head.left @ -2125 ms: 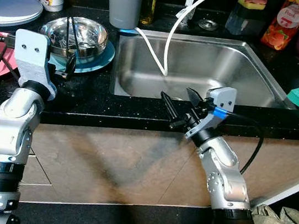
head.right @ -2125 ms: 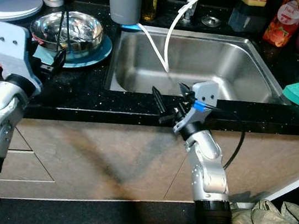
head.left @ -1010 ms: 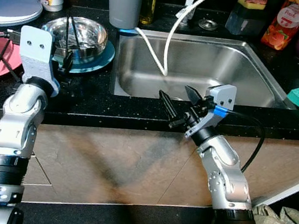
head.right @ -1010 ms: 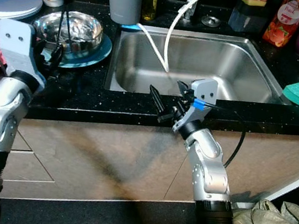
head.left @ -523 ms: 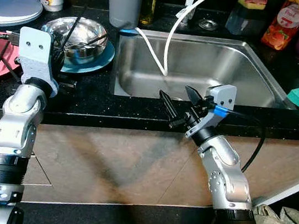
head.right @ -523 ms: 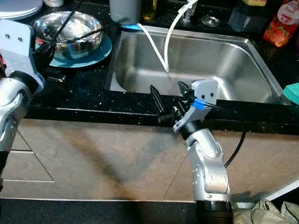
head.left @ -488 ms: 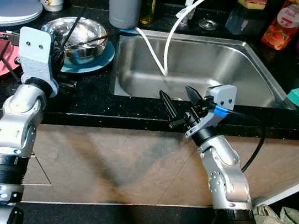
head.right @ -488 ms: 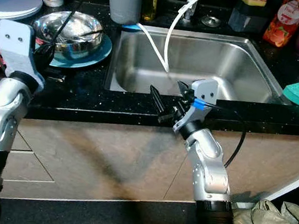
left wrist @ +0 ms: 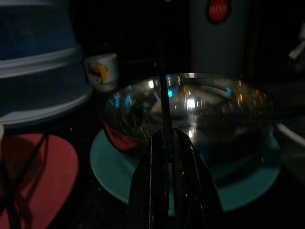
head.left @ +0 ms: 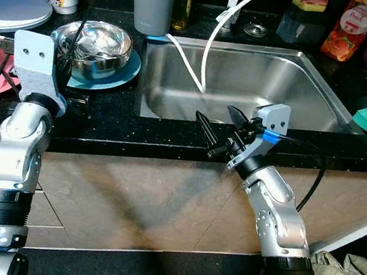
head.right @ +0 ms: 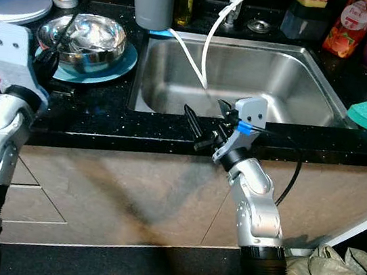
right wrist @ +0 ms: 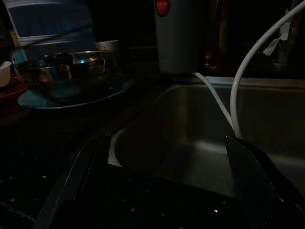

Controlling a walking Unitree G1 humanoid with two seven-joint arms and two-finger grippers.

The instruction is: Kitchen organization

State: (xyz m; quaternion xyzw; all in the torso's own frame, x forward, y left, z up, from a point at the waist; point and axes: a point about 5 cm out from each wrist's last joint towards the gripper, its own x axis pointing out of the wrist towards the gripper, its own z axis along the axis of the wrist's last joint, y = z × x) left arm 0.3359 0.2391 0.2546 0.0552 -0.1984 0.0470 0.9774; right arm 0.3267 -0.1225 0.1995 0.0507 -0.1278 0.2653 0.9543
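Gripping a thin dark stick (left wrist: 163, 102), left claw (left wrist: 167, 157) half-hides behind its mount; right claw (head.left: 218, 124) released.

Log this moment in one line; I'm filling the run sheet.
left gripper: shut on black stick, at steel bowl on teal plate | right gripper: open, idle at sink edge
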